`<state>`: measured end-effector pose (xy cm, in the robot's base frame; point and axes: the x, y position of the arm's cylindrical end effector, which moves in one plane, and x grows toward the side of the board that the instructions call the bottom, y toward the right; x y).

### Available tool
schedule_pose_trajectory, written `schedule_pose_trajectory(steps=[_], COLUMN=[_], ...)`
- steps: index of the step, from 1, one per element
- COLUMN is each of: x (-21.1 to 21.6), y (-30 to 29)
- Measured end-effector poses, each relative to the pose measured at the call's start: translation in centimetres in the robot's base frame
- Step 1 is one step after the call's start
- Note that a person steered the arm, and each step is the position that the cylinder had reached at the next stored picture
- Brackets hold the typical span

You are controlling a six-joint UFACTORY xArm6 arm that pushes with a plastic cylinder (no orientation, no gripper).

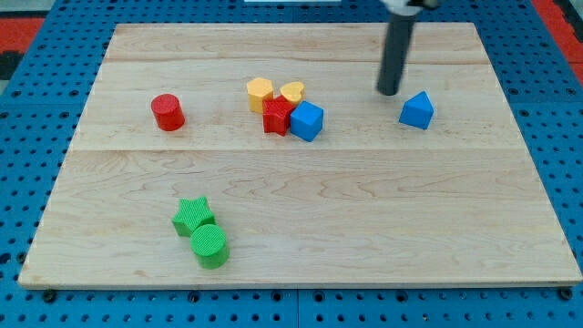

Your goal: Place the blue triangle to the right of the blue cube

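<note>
The blue triangle (417, 110) lies on the wooden board at the view's upper right. The blue cube (307, 120) sits near the upper middle, about 120 pixels to the triangle's left. My tip (389, 92) is the lower end of the dark rod, just up and to the left of the blue triangle, a small gap apart from it and well to the right of the blue cube.
A red star-shaped block (277, 117) touches the blue cube's left side. A yellow hexagon (260, 93) and a yellow heart (291, 92) sit just above them. A red cylinder (168, 112) is at left. A green star (193, 216) and green cylinder (210, 245) are at lower left.
</note>
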<state>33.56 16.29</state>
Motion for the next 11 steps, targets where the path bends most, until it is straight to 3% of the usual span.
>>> schedule_pose_trajectory(steps=[1,2,3,4,5,7,11], x=[2.5,7.4,8.5,6.7,3.3,1.7,6.7], y=[4.9,1.6,-1.7,1.2,1.3,-0.2,-6.1])
